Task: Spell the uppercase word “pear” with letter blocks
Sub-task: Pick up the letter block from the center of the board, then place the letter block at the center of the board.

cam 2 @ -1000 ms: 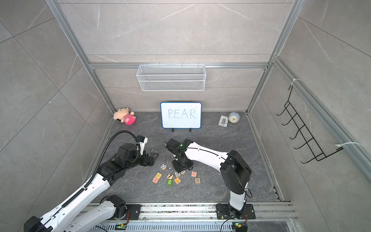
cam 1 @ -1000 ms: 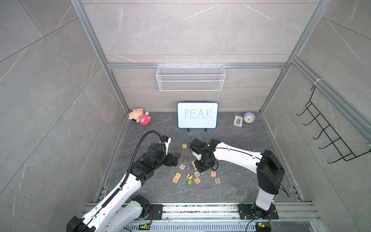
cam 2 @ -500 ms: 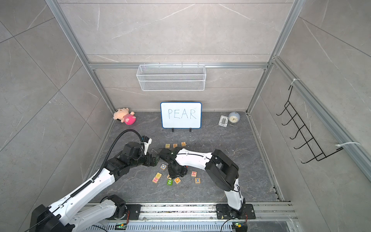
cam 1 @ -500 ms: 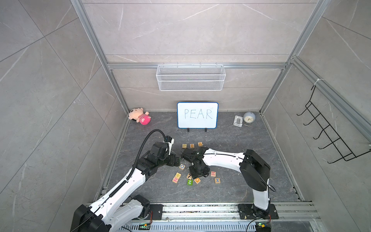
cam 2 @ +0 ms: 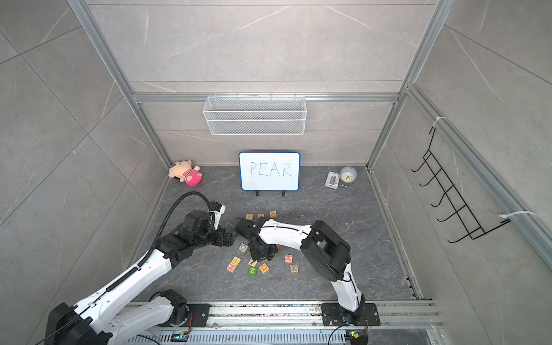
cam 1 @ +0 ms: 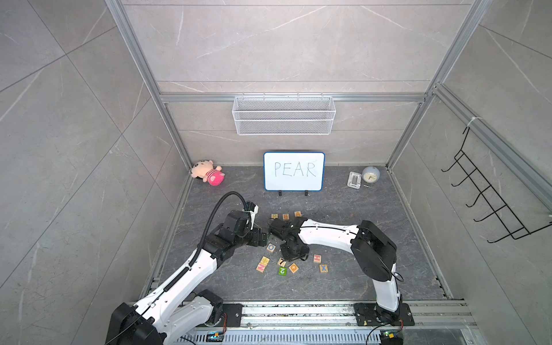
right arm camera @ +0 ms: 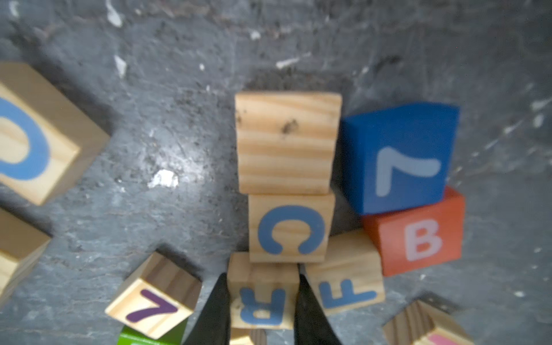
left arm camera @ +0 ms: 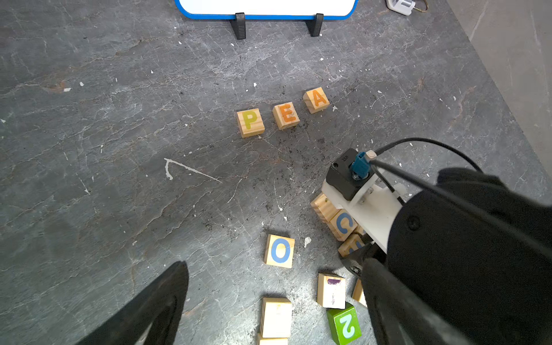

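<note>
The right claw (right arm camera: 260,313) grips the R block (right arm camera: 263,294) among loose blocks (right arm camera: 289,230) at the middle of the desk (left arm camera: 119,149), presumably to finish P (left arm camera: 250,122), E (left arm camera: 286,115), A (left arm camera: 316,100) lined toward its back edge; the left claw (left arm camera: 273,268) hangs wide, empty.

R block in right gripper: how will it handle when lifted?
R block looks solid wood: probably rigid, light. Flat sides in the right gripper shouldn't roll. C block and F block crowd it, so may shift.

P (left arm camera: 250,122), E (left arm camera: 286,115), A (left arm camera: 316,100) aligned (R (right arm camera: 263,300) apart)
</note>
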Robot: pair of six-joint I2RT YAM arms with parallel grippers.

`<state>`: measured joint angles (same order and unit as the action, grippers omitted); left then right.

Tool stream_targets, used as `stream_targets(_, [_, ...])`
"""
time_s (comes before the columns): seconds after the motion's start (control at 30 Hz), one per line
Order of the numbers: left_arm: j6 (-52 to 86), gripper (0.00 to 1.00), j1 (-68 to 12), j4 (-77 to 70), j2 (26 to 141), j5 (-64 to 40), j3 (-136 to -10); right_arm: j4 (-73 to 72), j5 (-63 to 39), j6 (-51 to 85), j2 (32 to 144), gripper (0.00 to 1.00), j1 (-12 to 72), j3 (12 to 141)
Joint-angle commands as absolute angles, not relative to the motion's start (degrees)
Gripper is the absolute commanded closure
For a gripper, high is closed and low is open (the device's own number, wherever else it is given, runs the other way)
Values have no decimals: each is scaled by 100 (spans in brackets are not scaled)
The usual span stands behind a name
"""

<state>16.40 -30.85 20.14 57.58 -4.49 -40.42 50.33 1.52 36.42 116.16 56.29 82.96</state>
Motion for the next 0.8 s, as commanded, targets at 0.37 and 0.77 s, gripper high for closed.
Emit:
stream_targets(0.37, [1201, 7, -3129, 1031, 6433, -1326, -4671, 6387, 92, 1285, 11482, 78, 3353, 10346])
stream_targets(0.77, [786, 7, -3146, 891, 6904, -1765, -4910, 6621, 299, 207, 12885, 75, 3112, 11550])
